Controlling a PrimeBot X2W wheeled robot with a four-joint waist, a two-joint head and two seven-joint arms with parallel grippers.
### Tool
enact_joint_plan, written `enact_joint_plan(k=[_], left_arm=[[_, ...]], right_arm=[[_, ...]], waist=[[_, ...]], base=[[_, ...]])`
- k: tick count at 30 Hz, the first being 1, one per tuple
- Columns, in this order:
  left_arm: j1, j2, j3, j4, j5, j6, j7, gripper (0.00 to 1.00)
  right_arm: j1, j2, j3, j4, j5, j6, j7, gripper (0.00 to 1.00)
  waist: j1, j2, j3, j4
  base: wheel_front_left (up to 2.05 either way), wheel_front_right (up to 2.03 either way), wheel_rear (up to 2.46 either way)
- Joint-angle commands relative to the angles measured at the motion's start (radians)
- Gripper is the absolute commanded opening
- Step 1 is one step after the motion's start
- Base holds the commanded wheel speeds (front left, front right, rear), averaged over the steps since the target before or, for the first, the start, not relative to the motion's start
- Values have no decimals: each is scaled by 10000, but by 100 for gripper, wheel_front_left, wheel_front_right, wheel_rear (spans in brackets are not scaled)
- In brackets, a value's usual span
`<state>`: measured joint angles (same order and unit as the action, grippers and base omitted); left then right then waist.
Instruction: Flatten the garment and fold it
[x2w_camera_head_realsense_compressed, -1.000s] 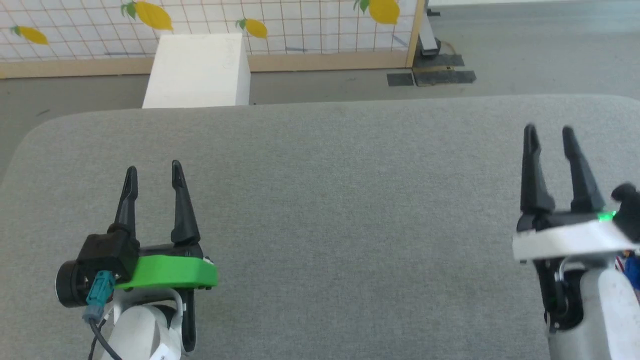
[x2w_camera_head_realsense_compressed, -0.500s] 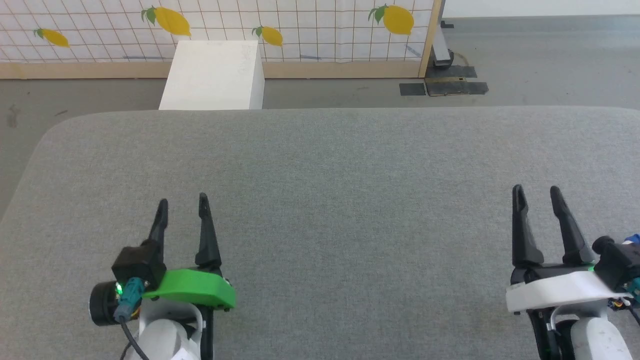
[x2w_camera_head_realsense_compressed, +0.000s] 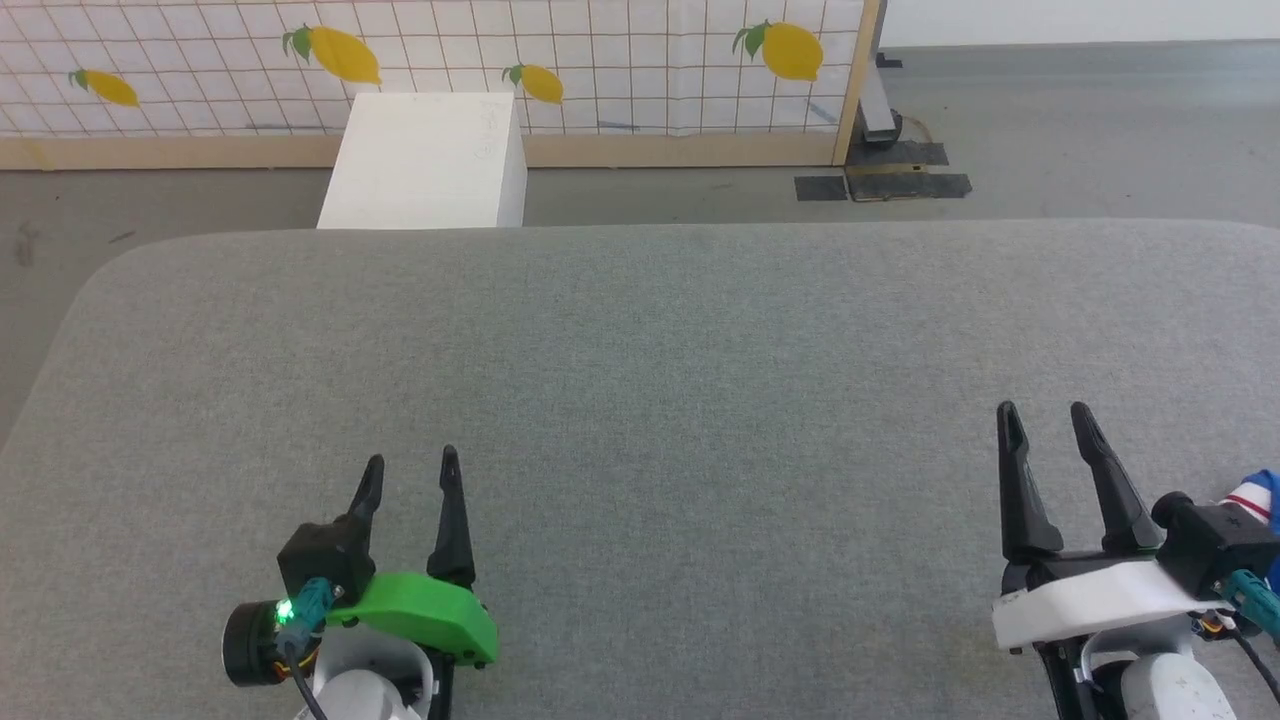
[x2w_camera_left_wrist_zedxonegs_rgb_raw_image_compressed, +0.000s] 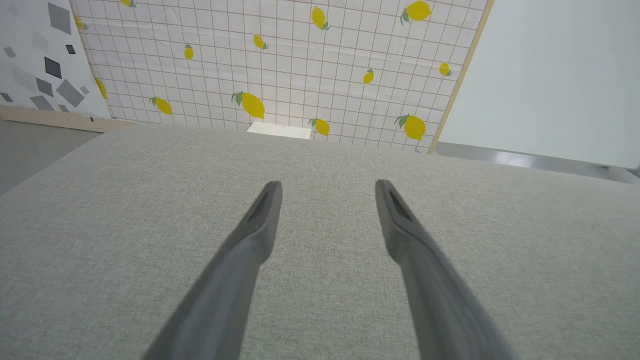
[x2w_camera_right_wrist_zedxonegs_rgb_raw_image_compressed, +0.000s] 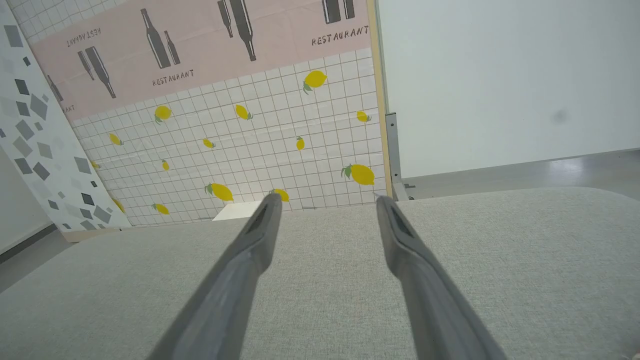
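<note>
a wide grey cloth-covered table (x2w_camera_head_realsense_compressed: 640, 380) stands before a screen (x2w_camera_head_realsense_compressed: 600, 60) printed with lemons, and a white box (x2w_camera_head_realsense_compressed: 425, 160) sits on the floor behind the far edge. the left gripper (x2w_camera_head_realsense_compressed: 411, 458) hovers low over the near left part of the table, its two dark fingers wide apart and with nothing between them. the right gripper (x2w_camera_head_realsense_compressed: 1042, 408) hovers over the near right part, also fully open and empty. of the garment (x2w_camera_head_realsense_compressed: 1258, 492) i can see only a small piece, blue with a white and red striped part, at the right border of the head view, just beside the right wrist; how the rest lies i cannot tell. i judge it is light, soft and limp, so it will sag and wrinkle when lifted and can slide on the cloth. a thin edge gives the best hold, i think: the shoulder seams or the hem corners, one for each gripper, so it can be pulled flat.
</note>
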<state>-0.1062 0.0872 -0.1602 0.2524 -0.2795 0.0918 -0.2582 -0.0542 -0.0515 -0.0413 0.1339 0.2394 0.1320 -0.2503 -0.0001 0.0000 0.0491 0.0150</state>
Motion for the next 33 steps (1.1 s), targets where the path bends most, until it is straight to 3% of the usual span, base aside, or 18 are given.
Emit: enact_joint_plan(k=[1,2,33], left_arm=[[-17,-45,-2,32,70,-32,-35,100],[0,-2,0,11,7,2,3,0],[229,-81,347,-539,598,-198,568,0]], right_arm=[[159,12,20,41,10,-13,0,100],[6,0,2,13,1,0,7,0],[121,1,86,-280,-515,-3,545,0]], waist=[[1,0,-1,-9],[1,0,-3,-8],[1,0,-111,-40]], base=[[0,0,0],[0,0,0],[0,0,0]])
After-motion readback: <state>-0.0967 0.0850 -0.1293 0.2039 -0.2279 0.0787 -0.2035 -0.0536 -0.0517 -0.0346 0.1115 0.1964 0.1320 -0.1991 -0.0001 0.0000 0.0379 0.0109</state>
